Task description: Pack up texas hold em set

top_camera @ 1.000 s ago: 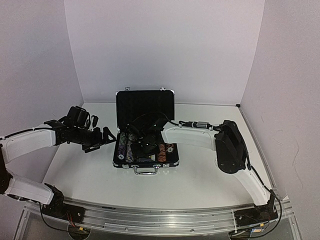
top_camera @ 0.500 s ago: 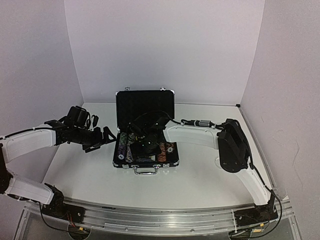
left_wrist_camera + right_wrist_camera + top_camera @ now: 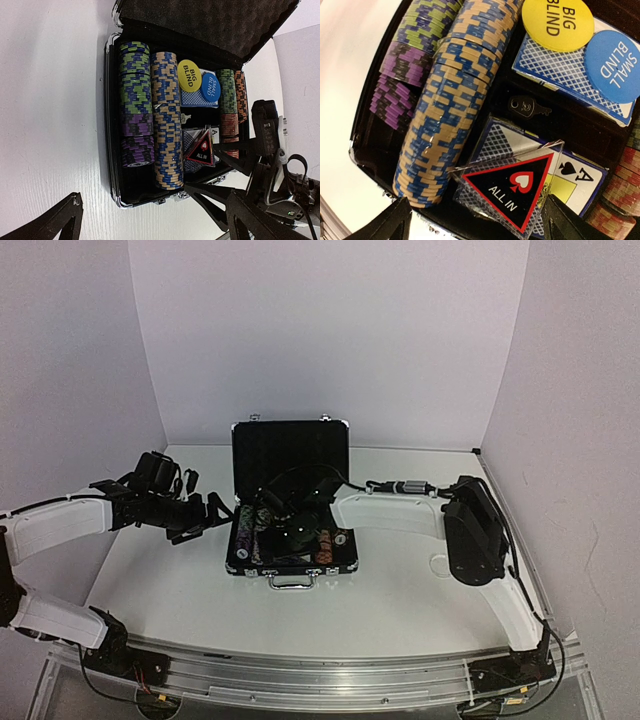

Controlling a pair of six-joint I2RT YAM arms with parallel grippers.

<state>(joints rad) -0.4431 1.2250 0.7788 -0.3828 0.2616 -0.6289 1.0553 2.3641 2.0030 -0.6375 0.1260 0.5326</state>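
The black silver-edged briefcase (image 3: pixel 240 565) lies open at the table's middle, lid (image 3: pixel 290 448) upright. Rows of striped poker chips (image 3: pixel 167 135) fill it, with blue card decks (image 3: pixel 560 67) between them. The yellow disc (image 3: pixel 557 22) and blue disc (image 3: pixel 615 65) lie on the far deck. The dark triangular marker (image 3: pixel 515 192) rests tilted on the near deck. My right gripper (image 3: pixel 480 230) hovers open just over the marker, fingers either side, not touching it. My left gripper (image 3: pixel 215 512) is open and empty, left of the case. A clear disc lies on the table, right of the case.
A small black key (image 3: pixel 525 106) lies in the case between the two decks. The case handle (image 3: pixel 290 581) faces the arms. White walls close the table at the back and both sides. The right arm's elbow (image 3: pixel 475 535) rises right of the case.
The right arm's elbow has shifted a little to the right, while its gripper stays over the case. The left arm has not moved.
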